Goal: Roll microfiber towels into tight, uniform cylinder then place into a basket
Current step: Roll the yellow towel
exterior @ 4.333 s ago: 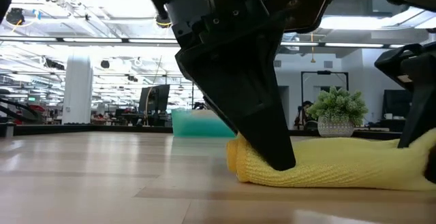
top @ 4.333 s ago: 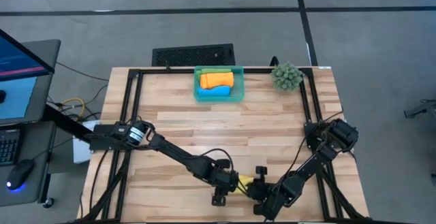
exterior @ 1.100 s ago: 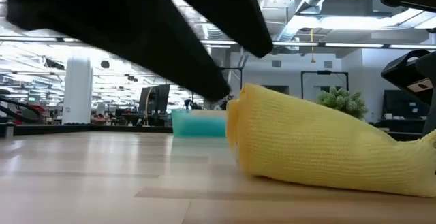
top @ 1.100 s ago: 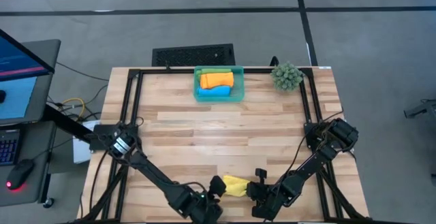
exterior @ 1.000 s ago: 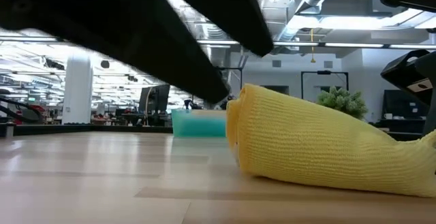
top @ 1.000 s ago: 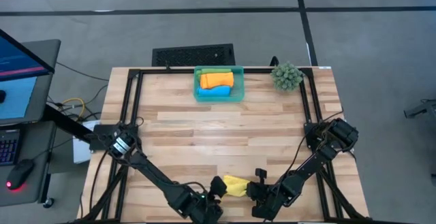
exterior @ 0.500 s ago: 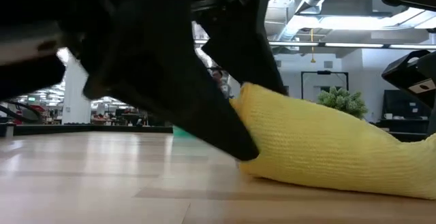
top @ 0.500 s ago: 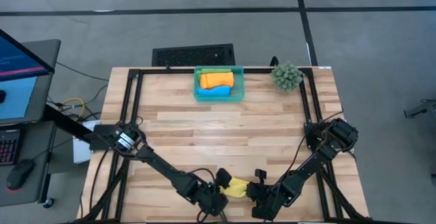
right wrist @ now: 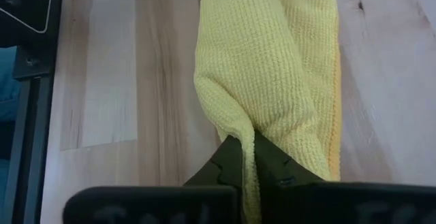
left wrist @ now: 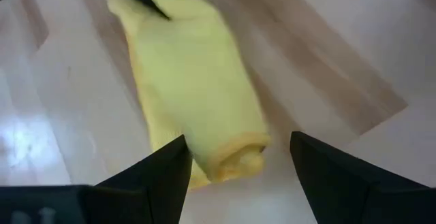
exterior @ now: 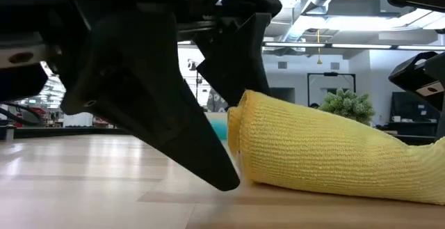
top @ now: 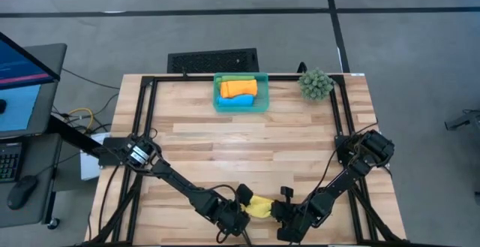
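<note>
Yellow towel: you see the loosely rolled yellow microfiber towel (top: 259, 206) at bottom centre of the high view, on the wooden table (top: 247, 146)
Right gripper (right wrist: 246, 157): clamped tight on the roll's end
Left gripper (left wrist: 235, 166): spread wide, straddling its other end; nothing held
Basket: the translucent teal plastic basket (top: 241, 92) at top centre holds orange, blue and green rolls

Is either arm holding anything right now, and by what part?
The right end effector pinches one end of the yellow towel. The left end effector is open, holding nothing.

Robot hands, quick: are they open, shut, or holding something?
Left hand: open, straddling the yellow towel's rolled end.
Right hand: shut on the yellow towel.
</note>
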Controlling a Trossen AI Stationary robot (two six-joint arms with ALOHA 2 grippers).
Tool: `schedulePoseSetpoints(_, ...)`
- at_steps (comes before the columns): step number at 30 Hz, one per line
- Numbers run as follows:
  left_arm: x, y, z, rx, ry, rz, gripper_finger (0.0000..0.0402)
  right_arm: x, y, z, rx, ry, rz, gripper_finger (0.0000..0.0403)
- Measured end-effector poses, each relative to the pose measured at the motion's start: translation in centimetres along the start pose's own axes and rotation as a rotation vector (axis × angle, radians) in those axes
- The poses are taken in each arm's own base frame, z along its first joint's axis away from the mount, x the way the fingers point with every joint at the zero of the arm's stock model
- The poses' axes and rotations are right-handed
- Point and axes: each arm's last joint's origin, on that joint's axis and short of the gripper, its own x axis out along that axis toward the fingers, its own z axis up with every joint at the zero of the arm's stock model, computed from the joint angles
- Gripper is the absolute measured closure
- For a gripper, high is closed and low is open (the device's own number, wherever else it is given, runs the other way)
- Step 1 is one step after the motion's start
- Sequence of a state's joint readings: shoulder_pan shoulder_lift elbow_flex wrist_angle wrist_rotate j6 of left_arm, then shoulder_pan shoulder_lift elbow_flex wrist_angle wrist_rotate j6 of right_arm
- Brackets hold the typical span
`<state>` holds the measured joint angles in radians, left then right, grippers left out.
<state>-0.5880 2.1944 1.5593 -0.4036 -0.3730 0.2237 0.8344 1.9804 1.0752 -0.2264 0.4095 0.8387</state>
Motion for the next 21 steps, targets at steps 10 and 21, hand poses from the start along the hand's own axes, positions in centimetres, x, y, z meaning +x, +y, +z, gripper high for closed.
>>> schedulePoseSetpoints(10, -2.9, 0.3, 1.6, 0.078, -0.007, 0.264, 0.0162, 0.0, 0.0, 0.0, 0.002, -0.001, 0.002, 0.0374)
schedulePoseSetpoints(21, -4.5, -2.2, 2.9, 0.091, -0.099, 0.195, 0.0162, 0.0, 0.0, 0.0, 0.003, -0.002, 0.003, 0.0374)
